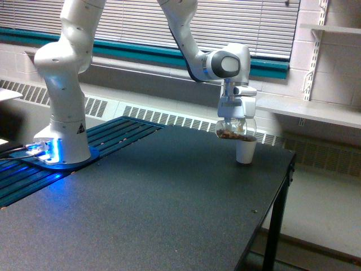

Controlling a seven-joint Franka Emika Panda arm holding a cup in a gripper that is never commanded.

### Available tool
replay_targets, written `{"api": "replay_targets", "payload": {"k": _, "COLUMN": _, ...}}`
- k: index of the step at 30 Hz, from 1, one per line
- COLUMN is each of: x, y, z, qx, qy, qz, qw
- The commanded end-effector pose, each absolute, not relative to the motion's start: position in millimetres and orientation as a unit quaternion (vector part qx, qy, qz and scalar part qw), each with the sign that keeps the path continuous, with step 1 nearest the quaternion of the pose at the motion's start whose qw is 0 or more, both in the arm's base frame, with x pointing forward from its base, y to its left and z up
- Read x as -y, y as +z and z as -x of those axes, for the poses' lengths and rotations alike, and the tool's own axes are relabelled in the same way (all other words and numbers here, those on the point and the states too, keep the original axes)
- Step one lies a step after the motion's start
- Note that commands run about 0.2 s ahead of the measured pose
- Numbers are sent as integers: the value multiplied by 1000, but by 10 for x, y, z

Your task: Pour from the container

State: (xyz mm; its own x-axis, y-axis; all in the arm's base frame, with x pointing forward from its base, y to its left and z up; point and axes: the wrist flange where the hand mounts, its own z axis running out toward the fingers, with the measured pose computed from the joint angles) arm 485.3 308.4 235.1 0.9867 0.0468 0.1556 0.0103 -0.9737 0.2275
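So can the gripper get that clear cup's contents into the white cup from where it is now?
Probably yes: the gripper holds the clear cup just above the white paper cup, with nothing between them.

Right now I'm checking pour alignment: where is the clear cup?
The clear cup hangs in the tool just above the white cup, toward the exterior view's right, near the black table's far edge.

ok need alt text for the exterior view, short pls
A white robot arm holds a clear plastic cup of brown bits in its gripper, just above a small white paper cup standing near the far right edge of a dark table. Window blinds and a wall heater run behind.
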Motion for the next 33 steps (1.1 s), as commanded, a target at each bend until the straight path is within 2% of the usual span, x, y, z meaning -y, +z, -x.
{"api": "replay_targets", "payload": {"k": 1, "x": -3144, "y": 2361, "z": -4868, "qx": -25, "qy": 81, "qz": -989, "qw": 118}}
{"api": "replay_targets", "payload": {"k": 33, "x": -3389, "y": 2488, "z": -4901, "qx": -72, "qy": 66, "qz": -989, "qw": 113}}
